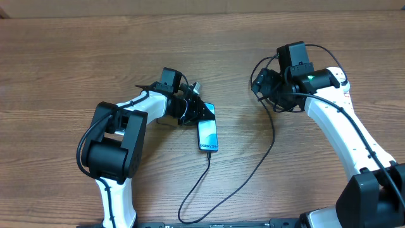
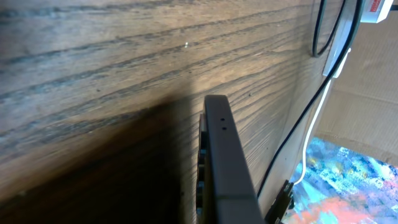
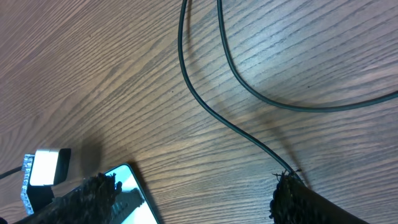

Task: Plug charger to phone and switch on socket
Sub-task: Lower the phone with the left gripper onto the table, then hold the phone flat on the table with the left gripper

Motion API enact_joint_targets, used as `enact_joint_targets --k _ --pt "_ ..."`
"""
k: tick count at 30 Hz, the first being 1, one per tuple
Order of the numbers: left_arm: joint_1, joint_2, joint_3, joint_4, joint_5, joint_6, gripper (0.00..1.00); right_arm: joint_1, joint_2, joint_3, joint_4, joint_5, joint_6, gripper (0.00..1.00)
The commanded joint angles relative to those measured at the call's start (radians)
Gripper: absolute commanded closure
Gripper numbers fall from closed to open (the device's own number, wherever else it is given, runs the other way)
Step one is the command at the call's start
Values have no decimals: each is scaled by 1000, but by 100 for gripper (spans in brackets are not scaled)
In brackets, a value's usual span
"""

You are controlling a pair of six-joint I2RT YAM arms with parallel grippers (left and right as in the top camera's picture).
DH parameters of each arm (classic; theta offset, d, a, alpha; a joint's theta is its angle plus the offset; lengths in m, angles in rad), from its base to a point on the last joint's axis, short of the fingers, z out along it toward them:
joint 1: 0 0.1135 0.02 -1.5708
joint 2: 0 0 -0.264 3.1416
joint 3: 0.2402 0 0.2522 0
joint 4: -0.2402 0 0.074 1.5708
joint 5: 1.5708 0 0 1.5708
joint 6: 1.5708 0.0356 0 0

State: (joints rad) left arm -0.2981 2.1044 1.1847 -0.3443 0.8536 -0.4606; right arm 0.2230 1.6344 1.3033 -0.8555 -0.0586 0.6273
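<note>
Phone (image 1: 207, 135) sits mid-table (image 1: 76, 50), lit screen up, its far end tucked in at the left gripper (image 1: 192, 109). The left wrist view runs straight along the phone's thin edge, but the fingers do not show clearly there, so I cannot tell whether that gripper is clamped on it. I judge it is placed there to brace the phone against the connector's push.

Charger (image 1: 273, 130) tip meets the phone's near end; whether it is seated, I cannot confirm. The cable loops toward me, then up to the right gripper (image 1: 261, 82), whose fingers (image 3: 93, 193) are spread wide with nothing between them.

Socket (image 2: 375, 9) shows only in the left wrist view's corner, white cord (image 2: 310, 124) trailing from it. The slack cable loop near the right arm could snag.
</note>
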Motion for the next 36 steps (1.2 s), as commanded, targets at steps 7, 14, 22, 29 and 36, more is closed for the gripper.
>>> enact_joint_targets --k 7,14,22,29,36 --pt "-3 33 3 -19 -69 11 65 -3 -14 -7 0 17 -8 17" --pt "-3 33 3 -26 -80 11 71 -3 -14 -7 0 17 -8 18" --pt "-1 33 3 -42 -123 6 70 -3 -14 -7 0 17 -8 18" --pt "18 33 3 -130 -268 -26 59 -3 -14 -7 0 17 -8 17" --pt "40 33 3 -207 -411 -27 28 -3 -14 -7 0 17 -8 18"
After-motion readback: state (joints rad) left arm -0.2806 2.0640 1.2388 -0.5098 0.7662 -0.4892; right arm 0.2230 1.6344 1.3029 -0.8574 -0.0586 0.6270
